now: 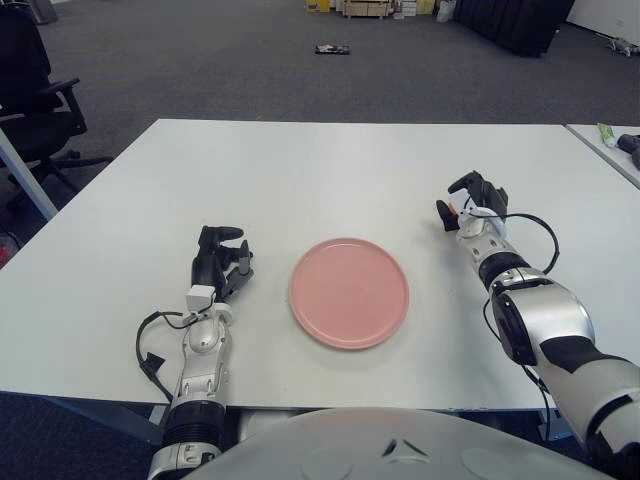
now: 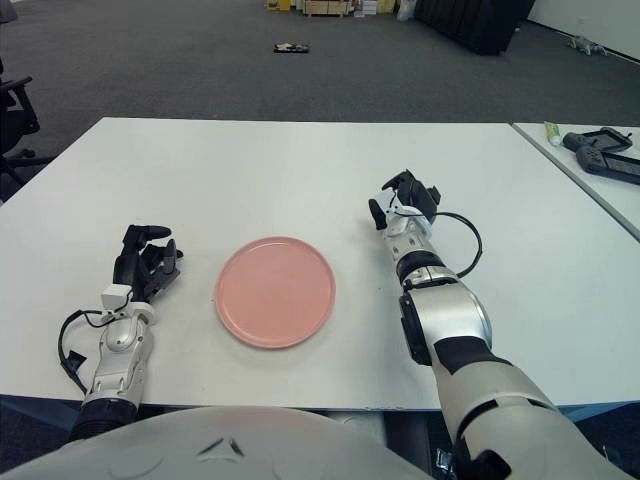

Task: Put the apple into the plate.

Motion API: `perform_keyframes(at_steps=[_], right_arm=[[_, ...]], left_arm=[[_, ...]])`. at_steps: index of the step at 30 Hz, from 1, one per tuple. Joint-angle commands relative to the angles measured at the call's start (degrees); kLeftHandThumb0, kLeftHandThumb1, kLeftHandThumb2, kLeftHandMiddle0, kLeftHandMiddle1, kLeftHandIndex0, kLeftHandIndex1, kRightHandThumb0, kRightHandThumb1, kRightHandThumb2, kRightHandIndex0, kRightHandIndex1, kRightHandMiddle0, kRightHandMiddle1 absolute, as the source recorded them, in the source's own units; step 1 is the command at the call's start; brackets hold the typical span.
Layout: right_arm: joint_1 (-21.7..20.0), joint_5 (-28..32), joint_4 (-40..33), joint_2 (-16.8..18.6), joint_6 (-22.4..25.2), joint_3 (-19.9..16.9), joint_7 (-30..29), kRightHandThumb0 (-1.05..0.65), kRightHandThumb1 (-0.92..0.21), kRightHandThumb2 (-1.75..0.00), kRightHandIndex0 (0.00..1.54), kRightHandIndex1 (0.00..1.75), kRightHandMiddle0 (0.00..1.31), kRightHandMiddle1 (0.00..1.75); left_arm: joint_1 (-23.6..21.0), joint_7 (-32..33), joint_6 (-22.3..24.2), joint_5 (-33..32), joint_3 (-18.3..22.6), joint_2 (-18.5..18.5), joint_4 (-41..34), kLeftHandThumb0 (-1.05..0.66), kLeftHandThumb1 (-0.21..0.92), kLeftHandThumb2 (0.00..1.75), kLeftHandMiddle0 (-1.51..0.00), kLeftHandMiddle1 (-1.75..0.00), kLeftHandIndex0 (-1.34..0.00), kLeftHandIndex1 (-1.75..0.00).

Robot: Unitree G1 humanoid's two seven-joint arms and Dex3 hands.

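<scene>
Right now, your right hand [image 1: 468, 205] sits right of the round pink plate [image 1: 349, 292], fingers curled over something small I cannot identify, left hand [image 1: 220, 262] left of the plate, fingers loosely curled.

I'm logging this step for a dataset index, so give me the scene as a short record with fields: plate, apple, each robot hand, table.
plate: pink plate, nothing on it, at the table's near middle
apple: not clearly visible; only a small red-orange patch shows at the right robot hand's fingers
right robot hand: right of the plate, fingers curled; what they hold cannot be told
left robot hand: left of the plate, holds nothing
table: white table
task state: apple not yet in the plate
</scene>
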Motion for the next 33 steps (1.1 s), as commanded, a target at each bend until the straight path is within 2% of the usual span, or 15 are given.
perform_keyframes(at_steps=[1,6,14,25,33], right_arm=[[0.5,0.0,-4.8,0.2,-4.0,0.5,-2.3,0.0,-0.05,-1.58,0.87,1.6,0.58,1.75],[3.3,0.3,-11.7,1.2,-6.1,0.5,-3.1,0.0,-0.05,-1.58,0.86,1.61,0.58,1.75],[7.3,1.9,-22.9,1.2,-9.2,-0.5,0.7,0.0,-0.05,-1.59,0.85,1.64,0.58,1.75],[17.4,0.5,-48.0,2.2,-6.3,1.1,7.6,0.0,-0.05,-1.6,0.85,1.66,0.58,1.75],[21.3,1.6,-56.5,2.3,-8.3,1.8,13.1,0.0,-0.05,-1.61,0.84,1.69,0.58,1.75]], left_arm=[[0.2,0.0,0.9,-0.1,-0.1,0.0,0.5,-0.37,0.73,0.8,-0.54,-1.61,-0.31,-1.75],[-0.1,-0.1,0.8,-0.3,-0.1,-0.1,0.9,-0.37,0.73,0.8,-0.55,-1.58,-0.31,-1.75],[-0.7,-0.2,0.5,-0.3,-0.1,0.0,1.9,-0.37,0.72,0.81,-0.59,-1.56,-0.31,-1.75],[-1.1,-0.2,-0.5,-0.1,-0.3,0.0,2.6,-0.38,0.7,0.84,-0.61,-1.54,-0.33,-1.75],[-1.1,0.0,-0.4,-0.1,-0.3,-0.1,2.6,-0.38,0.71,0.82,-0.58,-1.56,-0.32,-1.75]])
